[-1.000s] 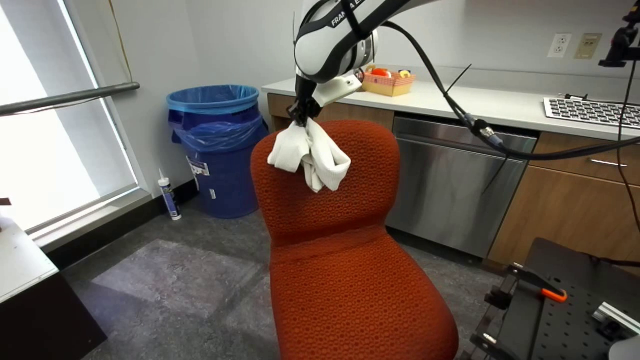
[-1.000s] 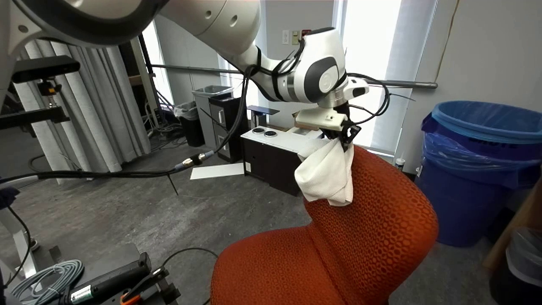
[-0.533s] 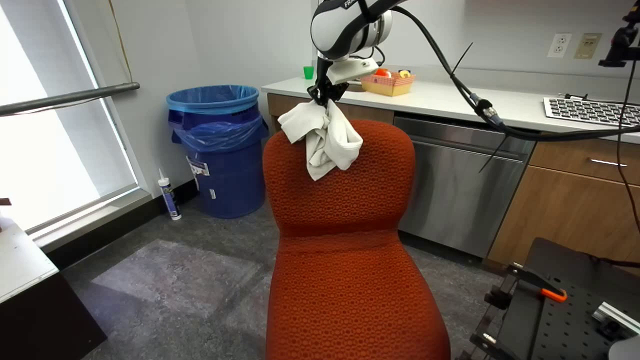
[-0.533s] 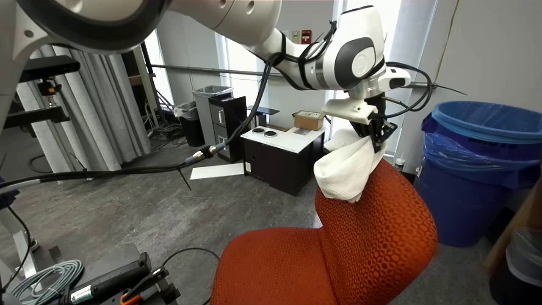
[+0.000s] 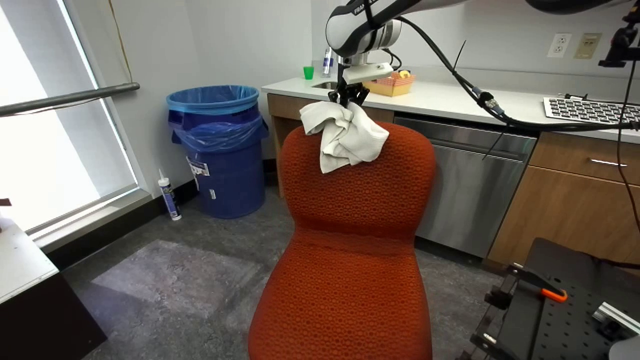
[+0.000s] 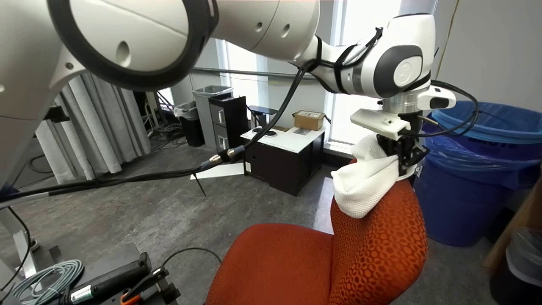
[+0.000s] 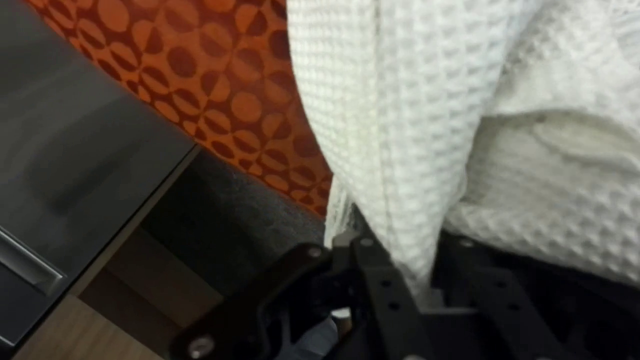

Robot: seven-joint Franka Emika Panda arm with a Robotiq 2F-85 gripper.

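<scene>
White cloth [image 5: 350,140] (crumpled) against chairback [image 5: 360,195]

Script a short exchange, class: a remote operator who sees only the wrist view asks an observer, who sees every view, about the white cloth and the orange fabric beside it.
Operator: My wrist view shows the gripper pinching a white waffle-weave cloth, with orange patterned fabric beside it. What is that fabric part of?
Observer: An upholstered chair, seen in both exterior views.
Operator: On which side of it does the cloth hang?
Observer: Part of the cloth hangs on the seat side of the backrest, as both exterior views show.
</scene>
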